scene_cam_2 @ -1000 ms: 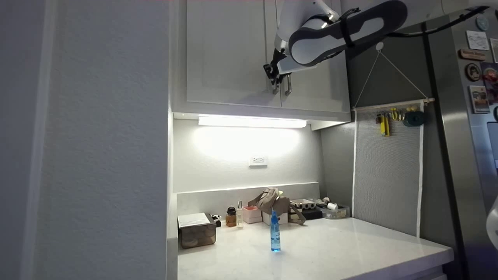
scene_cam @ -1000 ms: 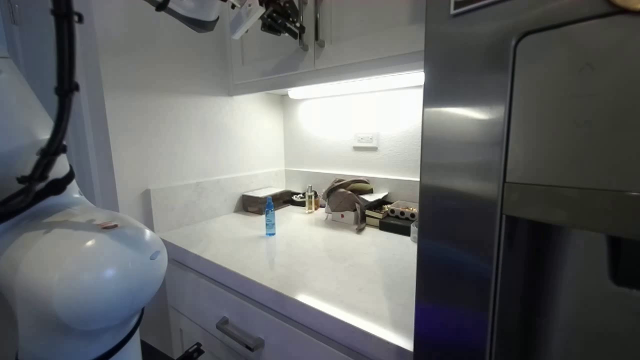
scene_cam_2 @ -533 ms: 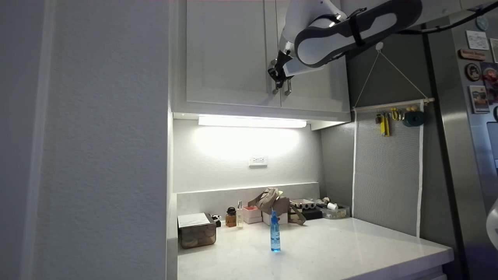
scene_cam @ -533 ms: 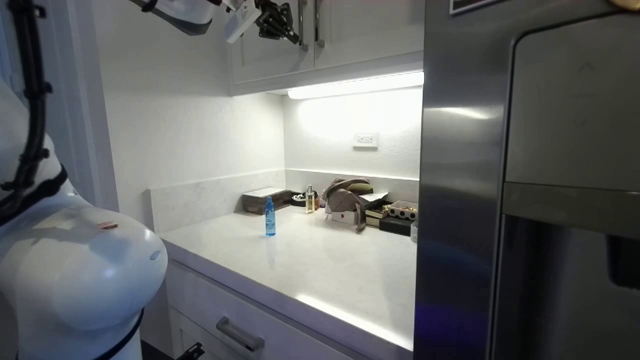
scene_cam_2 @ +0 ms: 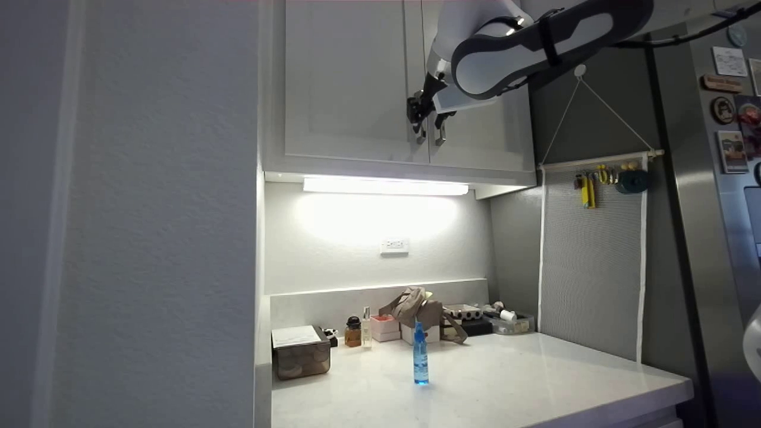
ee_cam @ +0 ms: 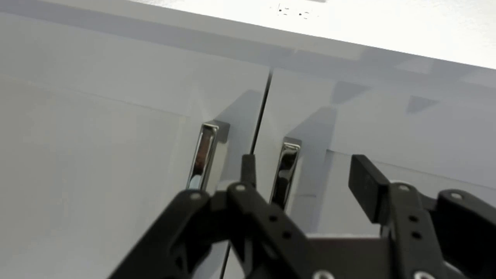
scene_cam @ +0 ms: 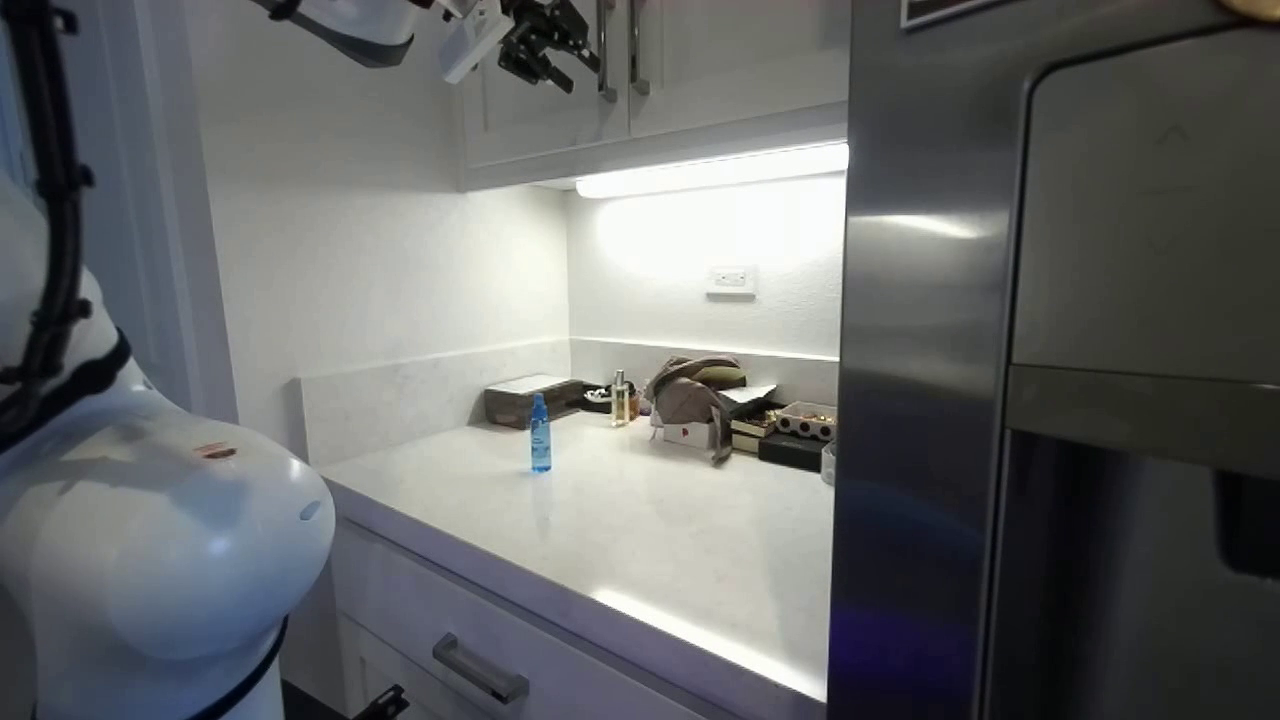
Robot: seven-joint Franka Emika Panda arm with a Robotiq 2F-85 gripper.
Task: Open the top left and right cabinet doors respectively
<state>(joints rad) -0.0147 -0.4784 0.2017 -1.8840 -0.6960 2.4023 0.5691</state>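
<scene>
Two flat white cabinet doors hang above the counter, both flush with their frame. The left door (scene_cam_2: 351, 77) and right door (scene_cam_2: 499, 134) each carry a shiny bar handle beside the centre seam. The wrist view is inverted: there the left door (ee_cam: 356, 124) lies on the right and the right door (ee_cam: 89, 166) on the left. My gripper (ee_cam: 306, 176) stands open before the left handle (ee_cam: 286, 170), which appears between its spread fingers, nearer one of them. No contact shows. The right handle (ee_cam: 202, 155) lies outside the jaws. In an exterior view the gripper (scene_cam: 576, 74) hangs just short of the handles.
A light strip (scene_cam_2: 386, 185) runs under the cabinet. Below, the white counter (scene_cam_2: 368, 404) holds a blue spray bottle (scene_cam_2: 420, 356), a lidded box (scene_cam_2: 301, 353) and a brown bag (scene_cam_2: 413, 306). A steel fridge (scene_cam: 920, 400) and a side wall (scene_cam: 380, 250) flank it.
The fingers drew together by half a second ago and have since spread wide. The gripper has backed off a little from the left handle. Both doors are unmoved.
</scene>
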